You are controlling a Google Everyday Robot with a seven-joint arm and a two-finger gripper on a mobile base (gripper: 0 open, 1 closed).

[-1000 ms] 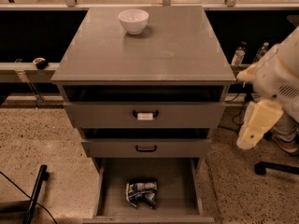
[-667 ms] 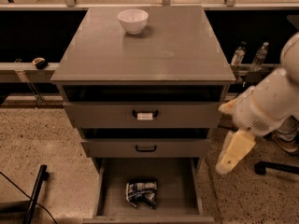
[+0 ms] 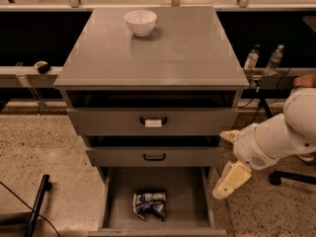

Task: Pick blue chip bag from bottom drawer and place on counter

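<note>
Bottom drawer (image 3: 185,189) stands open; blue chip bag (image 3: 149,203) lies on its floor, not yet picked. Gripper (image 3: 224,185) hangs just outside the drawer's right wall, apart from the bag and carrying nothing; it is fully open. Reach, grasp, lift and placing on the counter (image 3: 168,58) all remain

The gripper (image 3: 229,180) hangs just right of the bottom drawer (image 3: 182,191); its arm (image 3: 291,127) runs off the right edge. Drawer front cut by the lower edge. Print on the blue chip bag (image 3: 150,204) unreadable. Interior of the top drawer (image 3: 108,122) in shadow.
</note>
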